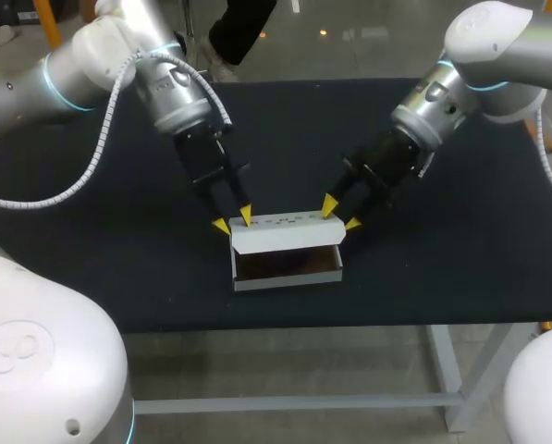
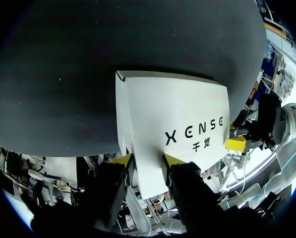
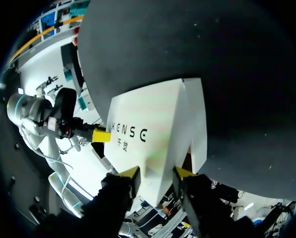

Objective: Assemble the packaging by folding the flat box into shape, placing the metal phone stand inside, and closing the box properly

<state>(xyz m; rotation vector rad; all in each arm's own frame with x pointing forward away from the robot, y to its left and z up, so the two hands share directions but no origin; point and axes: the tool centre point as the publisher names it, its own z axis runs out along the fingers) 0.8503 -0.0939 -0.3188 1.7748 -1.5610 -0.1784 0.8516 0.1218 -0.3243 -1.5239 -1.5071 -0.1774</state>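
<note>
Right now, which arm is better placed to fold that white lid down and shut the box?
Neither clearly: the left gripper holds the lid at one end, the right gripper at the other, above the open box. I'd guess both lower it together.

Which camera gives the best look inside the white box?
The head view: it looks down into the open box, whose inside looks dark. Both wrist views show mostly the lid's white outer face.

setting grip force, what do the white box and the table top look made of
white box: thin cardboard by the look, matte white outside, brown inside, with sharp folded creases. table top: probably a dark cloth or felt-like mat, flat matte with no glare.
</note>
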